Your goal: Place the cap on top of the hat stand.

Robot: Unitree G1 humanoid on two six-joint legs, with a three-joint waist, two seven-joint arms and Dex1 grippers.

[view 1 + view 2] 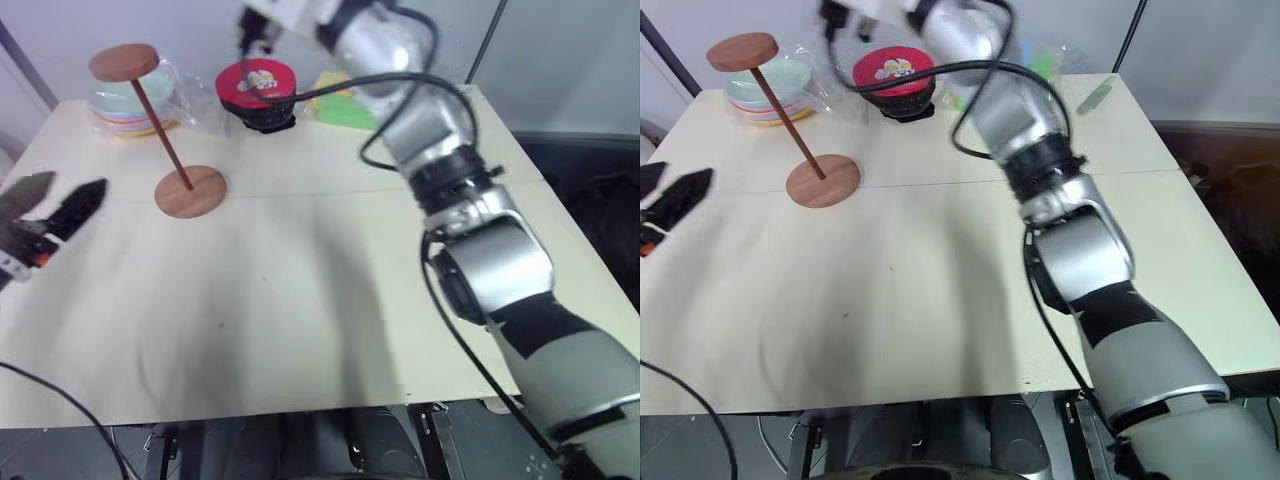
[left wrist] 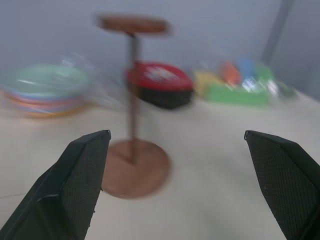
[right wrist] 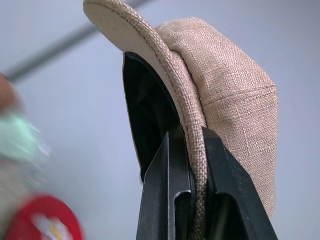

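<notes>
Pale cream tabletop (image 1: 300,330) spreads under the head camera, backed by a light grey wall. Near its far left stands the hat stand (image 1: 165,135), a reddish-brown wooden piece with a round flat base, a thin rod and a small bare disc on top; in the head views the rod leans toward the left. Behind the stand a stack of pastel plates (image 1: 125,105) sits in clear plastic, and just to the right of that rests a red-and-black round item (image 1: 258,92) with a cartoon print, with green and yellow packages (image 1: 340,105) further right. The left gripper (image 1: 50,215) hovers above the table's left edge with its two black fingers spread wide apart and nothing between them; its wrist view looks between them toward the stand. The right arm reaches up and across toward the far edge of the table, above the red-and-black item. Its right gripper (image 3: 195,150) is clamped on the rim of the cap (image 3: 225,85), a beige-tan woven fabric cap, which is held in the air, clear of the table and not on the stand.
</notes>
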